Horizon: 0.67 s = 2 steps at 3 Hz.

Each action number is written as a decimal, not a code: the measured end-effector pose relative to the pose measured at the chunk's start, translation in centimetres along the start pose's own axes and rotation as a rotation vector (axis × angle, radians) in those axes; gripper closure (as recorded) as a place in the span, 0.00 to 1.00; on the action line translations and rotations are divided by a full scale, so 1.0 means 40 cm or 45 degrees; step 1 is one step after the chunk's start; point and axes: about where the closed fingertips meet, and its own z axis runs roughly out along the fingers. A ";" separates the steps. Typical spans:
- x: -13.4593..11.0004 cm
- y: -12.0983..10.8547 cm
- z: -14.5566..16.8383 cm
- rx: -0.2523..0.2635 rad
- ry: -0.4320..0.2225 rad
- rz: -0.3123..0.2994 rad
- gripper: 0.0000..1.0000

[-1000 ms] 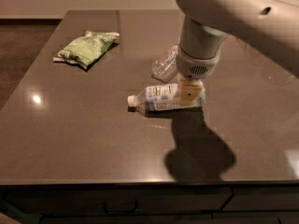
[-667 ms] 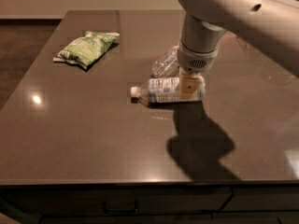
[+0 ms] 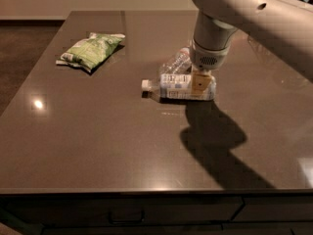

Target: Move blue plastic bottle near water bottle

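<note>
The blue plastic bottle (image 3: 176, 86) lies on its side in the middle of the dark table (image 3: 98, 131), white cap pointing left. My gripper (image 3: 201, 84) comes down from above and is opening at the bottle's right, bottom end; a tan finger pad (image 3: 199, 83) shows against the label. The water bottle (image 3: 176, 62), clear and crinkled, lies just behind the blue bottle and is partly hidden by my wrist. The two bottles are very close, almost touching.
A green snack bag (image 3: 90, 50) lies at the back left of the table. My arm reaches in from the upper right and casts a large shadow (image 3: 215, 136) on the table in front of the bottles. The table's front edge runs along the bottom.
My gripper and the blue plastic bottle have moved together away from the front edge and a little right, closing on the water bottle. The water bottle and the bag have stayed put.
</note>
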 end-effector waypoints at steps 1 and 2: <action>-0.001 0.001 0.001 0.000 0.001 -0.002 0.61; -0.002 0.002 0.002 0.001 0.001 -0.003 0.38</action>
